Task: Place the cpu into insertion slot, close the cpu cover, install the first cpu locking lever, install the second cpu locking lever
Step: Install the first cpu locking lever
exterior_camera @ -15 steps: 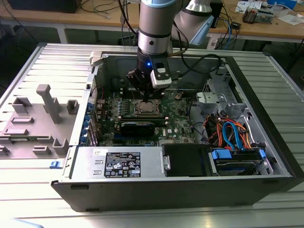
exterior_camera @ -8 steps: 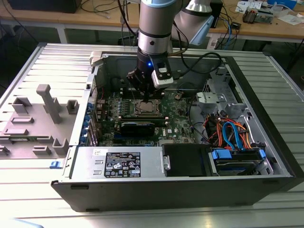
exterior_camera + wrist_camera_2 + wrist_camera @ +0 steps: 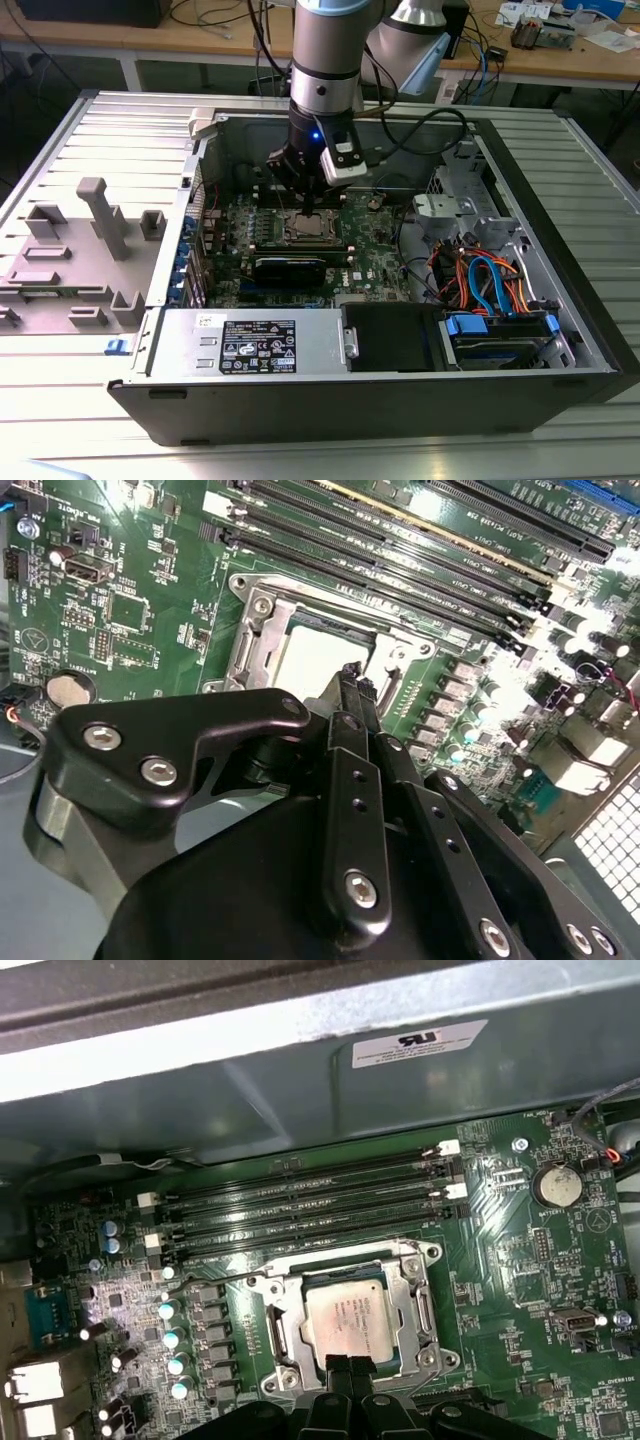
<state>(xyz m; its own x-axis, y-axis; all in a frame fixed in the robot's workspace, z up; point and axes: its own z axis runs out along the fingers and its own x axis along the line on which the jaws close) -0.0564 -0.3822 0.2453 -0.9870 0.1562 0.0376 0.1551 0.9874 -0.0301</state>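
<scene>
The cpu (image 3: 350, 1317) lies flat in the insertion slot (image 3: 305, 230), its silvery top showing through the window of the cpu cover (image 3: 283, 1322). The cover lies down over the chip's edges. A thin metal lever (image 3: 330, 1260) sticks out from the socket's corner. My gripper (image 3: 349, 1364) is shut with nothing between its fingers, and its tips hang just over the cpu. In the second wrist view the gripper (image 3: 357, 675) points down at the cpu (image 3: 310, 655) and the cover (image 3: 248, 645). In the exterior view the gripper (image 3: 312, 205) hovers right above the socket.
Long black memory slots (image 3: 300, 1205) run between the socket and the case wall (image 3: 300, 1080). A coin battery (image 3: 556, 1185) sits on the board. The power supply (image 3: 250, 345) and orange and blue cables (image 3: 490, 280) crowd the case's front. A grey fixture (image 3: 100, 215) stands outside at the exterior view's left.
</scene>
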